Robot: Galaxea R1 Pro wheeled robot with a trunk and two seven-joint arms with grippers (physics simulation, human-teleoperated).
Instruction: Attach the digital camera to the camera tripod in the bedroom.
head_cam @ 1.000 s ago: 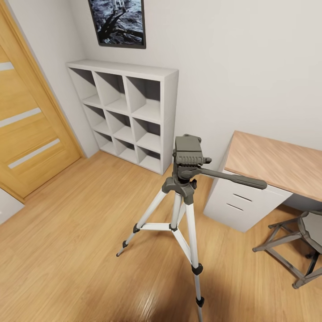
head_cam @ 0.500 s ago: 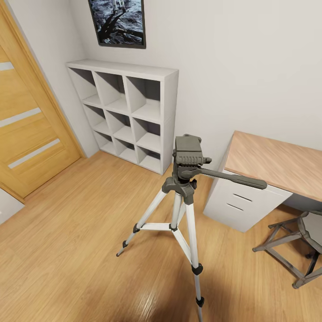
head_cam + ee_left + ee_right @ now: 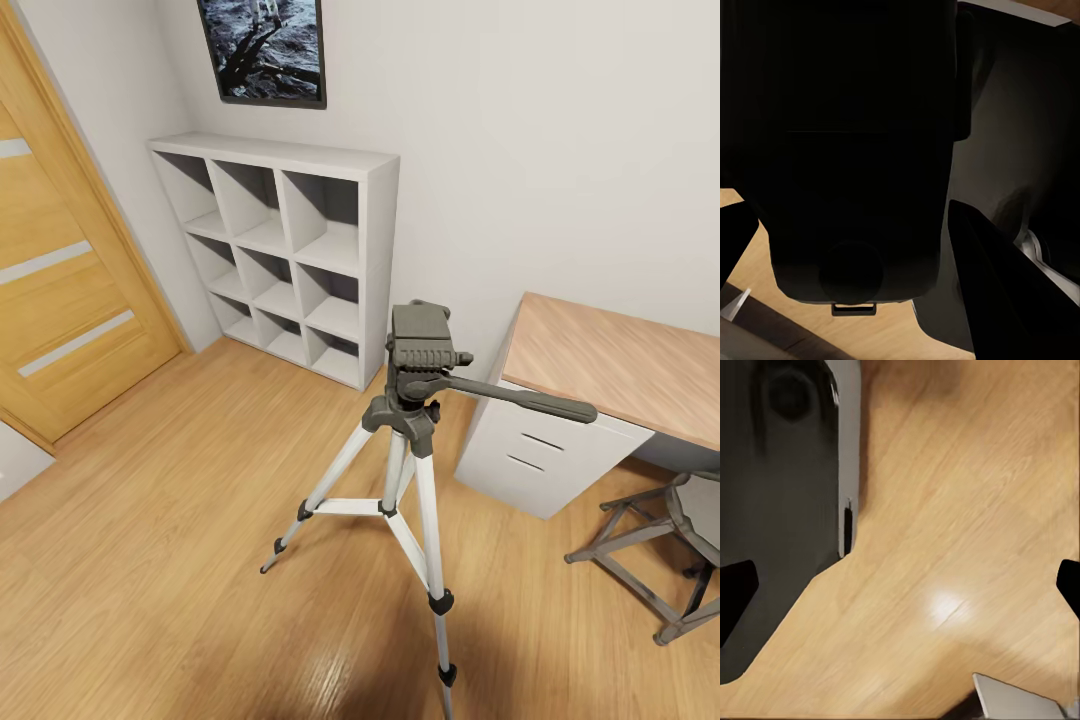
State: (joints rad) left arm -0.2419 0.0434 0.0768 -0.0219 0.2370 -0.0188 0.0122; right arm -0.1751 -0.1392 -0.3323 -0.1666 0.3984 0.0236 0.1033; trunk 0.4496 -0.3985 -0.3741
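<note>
The camera tripod (image 3: 415, 420) stands on the light wood floor in the middle of the head view, silver legs spread. Its dark grey head (image 3: 420, 340) is bare on top and the long black pan handle (image 3: 520, 398) points right toward the desk. The digital camera is out of view. In the left wrist view my left gripper (image 3: 855, 214) is open, its dark fingertips (image 3: 997, 285) wide apart in front of a dark robot body part. My right gripper (image 3: 900, 592) is open over bare floor, with nothing between its fingers.
A white cube shelf (image 3: 290, 250) stands against the back wall left of the tripod. To the right are a wood-topped desk (image 3: 620, 365) with white drawers and a grey stool (image 3: 670, 550). A wooden door (image 3: 60, 300) fills the left side. Open floor lies at front left.
</note>
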